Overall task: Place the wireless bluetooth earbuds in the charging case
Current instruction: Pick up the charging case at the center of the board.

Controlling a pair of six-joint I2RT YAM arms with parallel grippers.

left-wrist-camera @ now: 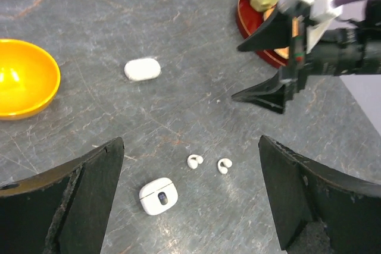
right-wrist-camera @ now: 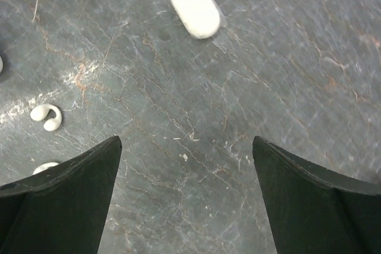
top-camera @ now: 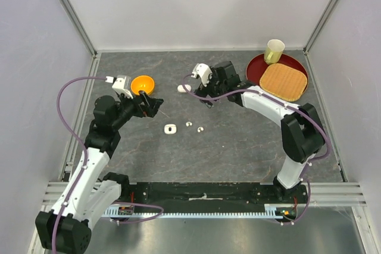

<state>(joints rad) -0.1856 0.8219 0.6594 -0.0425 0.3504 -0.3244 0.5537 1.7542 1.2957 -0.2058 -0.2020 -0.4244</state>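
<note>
1. Lying near the centre of the top view, two tiny white curved plastic earbuds (top-camera: 189, 124) (top-camera: 200, 128) rest on the grey marbled table (top-camera: 238, 141), just right of a small white rounded case (top-camera: 170, 128).
2. The left gripper (top-camera: 153, 105) hovers to their upper left, jaws spread wide, holding nothing.
3. Farther up, the right gripper (top-camera: 203, 98), jaws spread too, hangs beside a closed white oval case (top-camera: 184, 88).
4. An orange plastic bowl (top-camera: 143, 84) stands left of it, a round red tray (top-camera: 256, 69) at upper right.

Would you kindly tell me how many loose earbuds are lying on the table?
2. One earbud lies just right of the open case; the second earbud lies right of the first, apart from it. More may be hidden inside the closed case.
</note>
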